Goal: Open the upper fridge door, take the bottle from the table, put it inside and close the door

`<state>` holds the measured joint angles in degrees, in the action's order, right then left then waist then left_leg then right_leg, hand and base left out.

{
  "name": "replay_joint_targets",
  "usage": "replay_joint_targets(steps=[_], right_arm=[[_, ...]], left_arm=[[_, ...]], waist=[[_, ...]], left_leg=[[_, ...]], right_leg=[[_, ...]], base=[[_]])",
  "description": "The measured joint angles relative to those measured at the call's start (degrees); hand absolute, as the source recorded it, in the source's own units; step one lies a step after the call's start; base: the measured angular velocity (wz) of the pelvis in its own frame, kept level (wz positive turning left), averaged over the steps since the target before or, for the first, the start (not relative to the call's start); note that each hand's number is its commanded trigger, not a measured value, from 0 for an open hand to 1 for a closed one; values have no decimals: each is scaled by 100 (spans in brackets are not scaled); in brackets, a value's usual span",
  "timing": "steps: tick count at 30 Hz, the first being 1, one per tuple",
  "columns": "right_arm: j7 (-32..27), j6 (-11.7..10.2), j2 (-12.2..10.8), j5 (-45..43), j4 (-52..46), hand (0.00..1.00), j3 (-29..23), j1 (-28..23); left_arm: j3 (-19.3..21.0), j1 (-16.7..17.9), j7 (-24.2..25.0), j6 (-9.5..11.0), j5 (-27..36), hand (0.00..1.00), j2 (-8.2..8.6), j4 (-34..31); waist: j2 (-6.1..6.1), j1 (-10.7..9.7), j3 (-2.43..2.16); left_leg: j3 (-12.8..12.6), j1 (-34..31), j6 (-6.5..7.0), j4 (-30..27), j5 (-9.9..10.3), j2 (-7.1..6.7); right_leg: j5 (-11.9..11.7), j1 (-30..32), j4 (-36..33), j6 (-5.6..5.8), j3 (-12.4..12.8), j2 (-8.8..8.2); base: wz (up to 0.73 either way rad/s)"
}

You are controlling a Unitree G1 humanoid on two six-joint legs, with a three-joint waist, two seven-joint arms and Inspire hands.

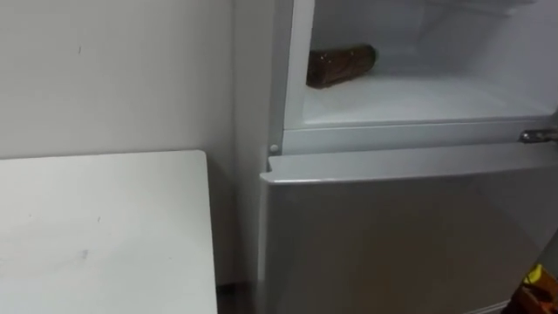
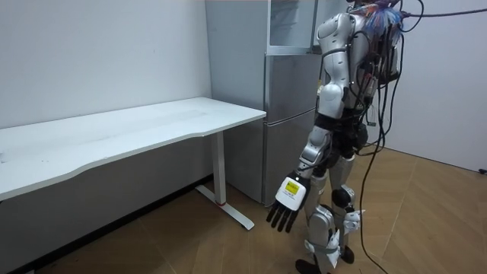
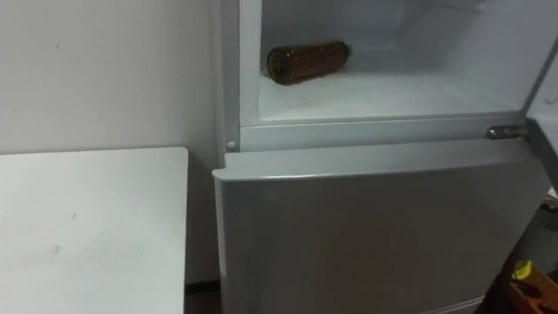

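A brown bottle (image 1: pixel 340 64) lies on its side at the back left of the open upper fridge compartment (image 1: pixel 418 100), on its white floor; it shows in the right eye view too (image 3: pixel 307 62). No hand touches it. In the room view I stand close before the fridge (image 2: pixel 289 114), facing it. My left hand (image 2: pixel 288 204) hangs down by my leg, fingers straight and empty.
The lower fridge door (image 1: pixel 401 235) is closed below the compartment. A white table (image 1: pixel 96 227) stands to my left against the wall, with a narrow gap to the fridge. A yellow and orange object (image 1: pixel 532 292) lies on the floor at the lower right.
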<state>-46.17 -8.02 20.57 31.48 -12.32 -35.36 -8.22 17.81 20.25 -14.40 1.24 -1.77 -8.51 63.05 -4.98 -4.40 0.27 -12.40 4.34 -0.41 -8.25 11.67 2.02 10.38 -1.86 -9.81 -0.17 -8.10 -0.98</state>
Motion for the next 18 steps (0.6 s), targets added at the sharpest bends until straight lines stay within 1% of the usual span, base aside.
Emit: replay_joint_targets(steps=[2,4,7,9,11,12,14,15,18], right_arm=[[-4,10,0,-5,-13,0,18,31],[-6,74,0,-130,-150,0,167,45],[24,159,0,-590,-343,0,324,44],[84,184,0,-760,-417,0,327,55],[78,185,0,-758,-557,0,318,213],[73,182,3,-774,-716,0,318,369],[95,164,31,-957,-950,0,326,558],[136,147,71,-1078,-1046,0,326,678],[214,134,157,-1350,-1083,0,355,717]], left_arm=[[0,-1,-1,0,2,0,0,1],[-53,-14,0,0,-1,0,-1,-1],[-60,-51,41,5,-4,0,1,67],[-58,-68,77,4,-4,0,2,143],[-58,-48,99,-11,-2,0,15,175],[-59,-44,99,-11,-6,0,19,171],[-60,-76,99,-4,-16,0,17,163],[-59,-95,100,5,-19,0,16,164],[-85,-78,100,18,-17,0,2,202]], waist=[[-7,7,-3],[-13,6,-5],[-31,16,-10],[-47,54,-12],[-67,70,-6],[-84,87,-1],[-117,125,-3],[-94,142,-19],[-125,198,-13]], left_leg=[[-2,3,0,1,0,-1],[-25,-17,-1,-1,-1,-2],[-25,-36,-2,-11,-3,-2],[-23,-17,-2,-11,-3,-2],[-6,2,-2,-17,-3,1],[-13,11,-2,-34,-2,7],[-14,13,-3,-55,-1,13],[-14,8,-9,-62,2,19],[3,-11,-12,-62,5,22]], right_leg=[[2,8,-21,-2,1,-2],[22,74,-94,-12,10,-10],[24,77,-97,-12,15,-7],[24,65,-95,-12,16,-7],[23,7,-92,-12,17,-5],[23,-10,-83,-13,14,-5],[24,-7,-56,-15,5,-3],[22,-14,3,-19,6,1],[19,-16,5,-20,-6,6]], base=[[-2],[-6],[-1],[0],[0],[3],[4],[5],[3]])
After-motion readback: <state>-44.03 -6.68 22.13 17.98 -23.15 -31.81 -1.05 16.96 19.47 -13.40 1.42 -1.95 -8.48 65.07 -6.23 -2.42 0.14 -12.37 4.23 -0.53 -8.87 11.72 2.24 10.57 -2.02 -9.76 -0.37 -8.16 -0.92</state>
